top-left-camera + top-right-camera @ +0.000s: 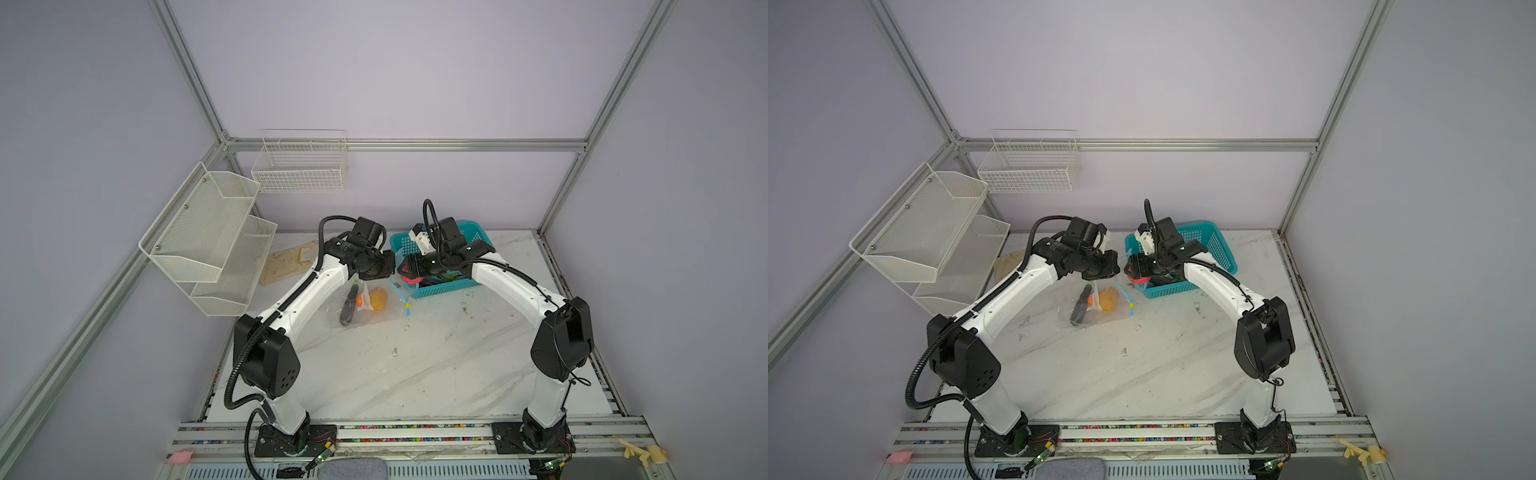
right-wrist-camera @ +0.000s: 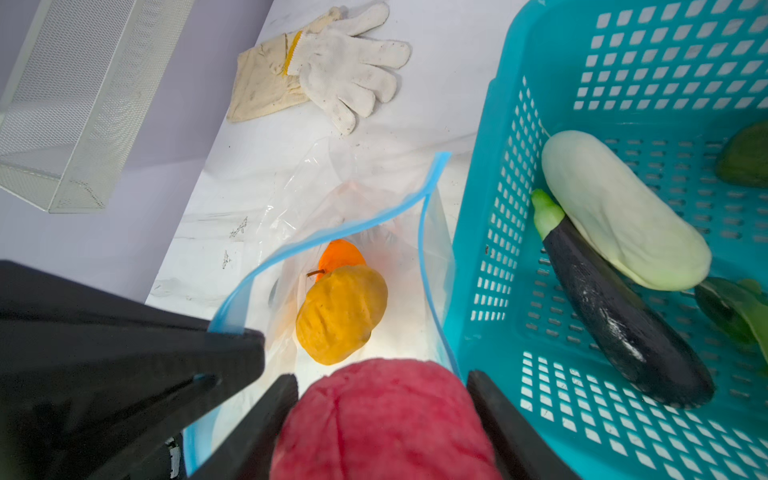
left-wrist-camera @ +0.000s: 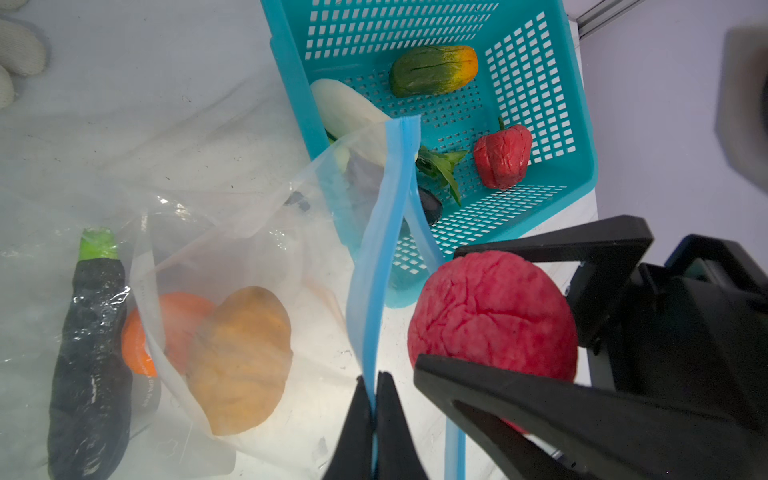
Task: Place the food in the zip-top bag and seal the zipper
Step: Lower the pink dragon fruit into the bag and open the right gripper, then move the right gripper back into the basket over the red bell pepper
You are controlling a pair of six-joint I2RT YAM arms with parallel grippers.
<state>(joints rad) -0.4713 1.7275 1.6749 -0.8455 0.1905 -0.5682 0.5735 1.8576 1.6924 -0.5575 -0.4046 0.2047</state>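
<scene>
The zip-top bag (image 3: 199, 232) lies on the table (image 1: 415, 374) just beside the teal basket (image 3: 582, 166), with its mouth propped open, and we're in the middle of the loading step. The left gripper (image 3: 376, 386) is pinched tight on the zipper (image 3: 370, 291), that light blue strip, holding one lip up so the mouth gapes.

The right gripper (image 2: 382, 376) has a pink-red fruit (image 3: 490, 316) between its jaws. They're spread fairly wide around the round body, and both fingers look to be against it. In the right wrist view the fruit hangs right at the opening, and we can see past it down into the bag.

Inside already are a dark eggplant (image 3: 89, 353), an orange piece (image 3: 178, 316) and a yellow-orange fruit (image 3: 241, 361). Waiting in the basket are a white piece (image 3: 349, 108), a green-and-orange piece (image 3: 432, 70), a red piece (image 3: 503, 156) and a second eggplant (image 2: 623, 324). We'd call that less than halfway.

Next, we reckon the fruit has to go down through the mouth, clear of the blue strip, before the jaws let go. The left side needs to hold that lip up throughout. The yellow slider tab (image 1: 408, 306) sits at the strip's end, and sealing comes much later.
</scene>
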